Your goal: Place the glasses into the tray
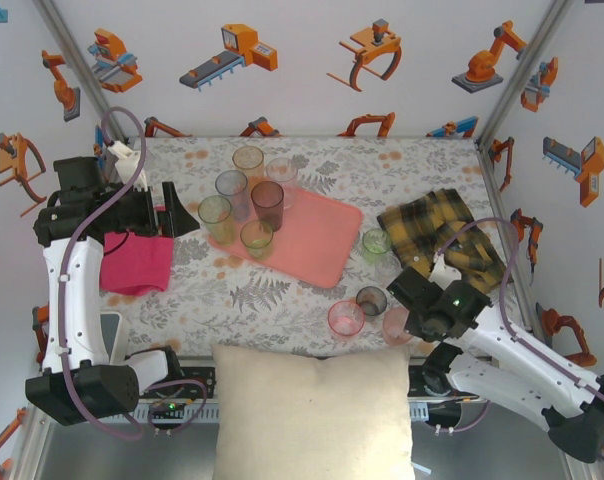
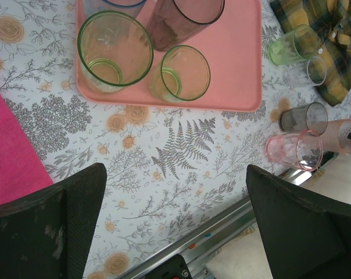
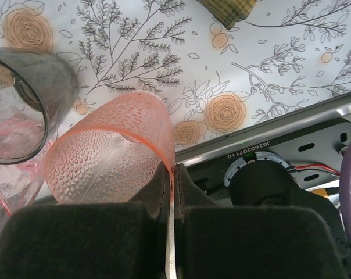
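A robot test booth: robot-print walls [image 1: 312, 100], metal frame posts [image 1: 74, 62].

Two robot arms are shown: the left arm [image 1: 67, 300] and the right arm [image 1: 527, 362] are each built of glossy white links joined by chunky black housings – a purple cable [image 1: 122, 110] is looped along each. The left gripper [image 2: 175, 174] is fitted with black fingers [image 2: 71, 226], finely textured and scuffed – a small green light [image 1: 454, 296] is lit on the right wrist

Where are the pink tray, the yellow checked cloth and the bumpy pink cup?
pink tray [image 1: 320, 236], top view, on its bare middle.
yellow checked cloth [image 1: 444, 232], top view, on the middle of its folds.
bumpy pink cup [image 3: 106, 163], right wrist view, on its dimpled side wall.
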Robot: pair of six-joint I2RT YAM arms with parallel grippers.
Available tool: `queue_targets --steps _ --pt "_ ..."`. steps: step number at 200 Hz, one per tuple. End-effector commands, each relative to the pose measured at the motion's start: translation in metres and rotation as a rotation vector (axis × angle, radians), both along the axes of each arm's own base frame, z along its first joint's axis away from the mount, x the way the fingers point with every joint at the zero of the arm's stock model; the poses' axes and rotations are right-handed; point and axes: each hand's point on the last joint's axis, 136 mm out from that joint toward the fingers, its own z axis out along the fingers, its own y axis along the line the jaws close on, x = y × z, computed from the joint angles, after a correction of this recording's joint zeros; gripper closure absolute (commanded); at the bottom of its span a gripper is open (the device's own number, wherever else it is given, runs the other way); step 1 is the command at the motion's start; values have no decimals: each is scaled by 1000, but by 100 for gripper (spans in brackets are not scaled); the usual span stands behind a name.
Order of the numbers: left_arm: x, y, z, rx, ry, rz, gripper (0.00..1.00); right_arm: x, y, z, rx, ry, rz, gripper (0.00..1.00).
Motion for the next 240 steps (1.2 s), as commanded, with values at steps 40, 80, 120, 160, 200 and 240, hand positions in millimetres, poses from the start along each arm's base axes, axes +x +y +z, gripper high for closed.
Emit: queue_targets --steps 40,80,120,160,200,240 --pt "-2 -5 6 -23 -18 -15 3 6 -17 32 -61 -77 -31 100" --pt "-2 -5 9 -24 -22 -16 3 13 -22 59 -89 -124 -17 100" --pt "-3 -5 9 -23 -24 -15 3 21 -22 85 -116 -159 6 100" --pt "-3 -5 9 -19 -30 -16 3 35 -16 112 -140 -201 43 100" --pt "-4 -5 10 -19 -30 -15 3 58 -2 145 -164 -264 98 100" --pt "-3 -5 10 -15 -32 -14 3 100 31 172 -188 -312 197 100"
